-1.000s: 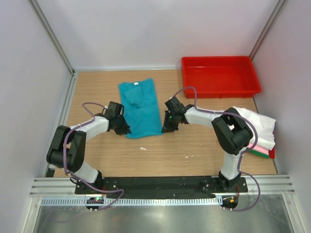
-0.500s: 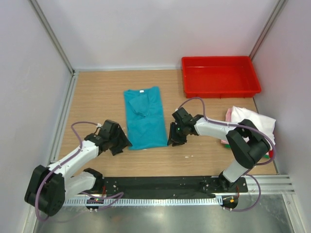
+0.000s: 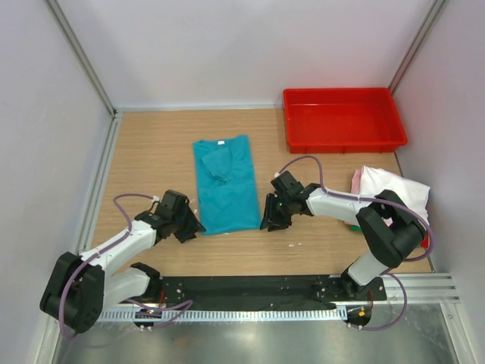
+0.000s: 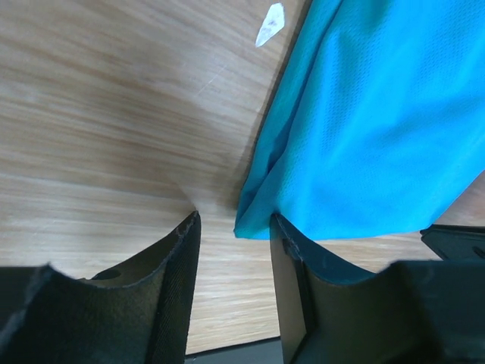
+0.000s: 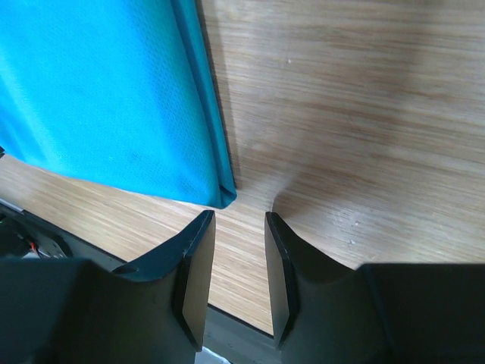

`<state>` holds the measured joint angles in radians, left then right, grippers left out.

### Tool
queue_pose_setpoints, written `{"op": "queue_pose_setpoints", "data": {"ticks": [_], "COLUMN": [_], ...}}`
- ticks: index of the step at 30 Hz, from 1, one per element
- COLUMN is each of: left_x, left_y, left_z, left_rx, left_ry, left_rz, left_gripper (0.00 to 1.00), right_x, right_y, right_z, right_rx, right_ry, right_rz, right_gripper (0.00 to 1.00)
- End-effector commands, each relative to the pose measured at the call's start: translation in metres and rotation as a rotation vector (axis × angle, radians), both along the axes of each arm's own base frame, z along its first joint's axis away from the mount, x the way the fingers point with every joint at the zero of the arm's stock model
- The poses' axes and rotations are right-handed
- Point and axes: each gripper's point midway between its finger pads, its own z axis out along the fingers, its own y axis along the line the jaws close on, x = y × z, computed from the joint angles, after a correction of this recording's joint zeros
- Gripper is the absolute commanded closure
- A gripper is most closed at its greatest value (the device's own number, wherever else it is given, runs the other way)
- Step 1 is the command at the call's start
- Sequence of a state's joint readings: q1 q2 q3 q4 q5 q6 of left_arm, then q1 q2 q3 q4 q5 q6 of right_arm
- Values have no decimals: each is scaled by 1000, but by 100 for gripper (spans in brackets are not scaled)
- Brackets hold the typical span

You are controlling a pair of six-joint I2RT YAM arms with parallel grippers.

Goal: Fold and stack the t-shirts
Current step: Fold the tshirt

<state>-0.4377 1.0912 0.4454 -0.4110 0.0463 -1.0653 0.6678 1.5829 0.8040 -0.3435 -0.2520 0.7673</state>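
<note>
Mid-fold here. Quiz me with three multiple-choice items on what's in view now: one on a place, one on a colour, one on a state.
1. Where does the red tray stand?
A. near left
B. far right
C. on top of a shirt

2. What colour tops the shirt pile at the right?
A. black
B. yellow
C. white

3. How are the left gripper and right gripper at the teal shirt's near corners?
A. both open, holding nothing
B. both shut on cloth
C. both lifting the shirt

Answers:
1. B, the top view shows it far right.
2. C, white cloth covers the pile.
3. A, both wrist views show parted fingers and the cloth lying free.
</note>
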Motion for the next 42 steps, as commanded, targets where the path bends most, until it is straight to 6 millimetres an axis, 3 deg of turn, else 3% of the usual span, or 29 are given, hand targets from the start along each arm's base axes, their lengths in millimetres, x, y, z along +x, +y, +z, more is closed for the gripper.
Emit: {"op": "queue_pose_setpoints", "data": {"ticks": [1,5,6,9,11,18,27,31,35,38,42], "left_x": [7,2,0,-1,-3,-8,-7,-14,-23,-30,-42], "left_y": [1,2,4,7,9,9,10,13,10,9,21], "left_z": [-6,-13,-15,-16,-18,-26,-25,-31,-34,-30,-23], "left_rx": [16,22,24,35,41,44,43,52,33,33,123], "left_ry": [-32,-9,-7,-17,-17,2,-7,23,67,107,150], "left_rz": [-8,-6,-5,1,1,-13,-5,-4,-6,-5,19], "left_gripper": [57,69,81,97,100,100,100,100,100,100,100], "right_x": [9,13,13,12,14,14,17,18,15,6,-26], "right_y": [14,15,14,12,12,24,18,18,17,7,-21], "right_z": [9,14,16,24,29,19,-3,-19,-24,-23,-34], "right_rx": [56,57,56,62,76,71,11,-14,-16,-36,-102], "right_ry": [-31,-43,-44,-60,-81,-64,-54,-39,-22,-15,52], "right_rz": [-3,-10,-14,-28,-33,0,-21,-14,-12,-17,-14], "right_gripper": [62,62,62,61,60,59,60,70,99,99,99]}}
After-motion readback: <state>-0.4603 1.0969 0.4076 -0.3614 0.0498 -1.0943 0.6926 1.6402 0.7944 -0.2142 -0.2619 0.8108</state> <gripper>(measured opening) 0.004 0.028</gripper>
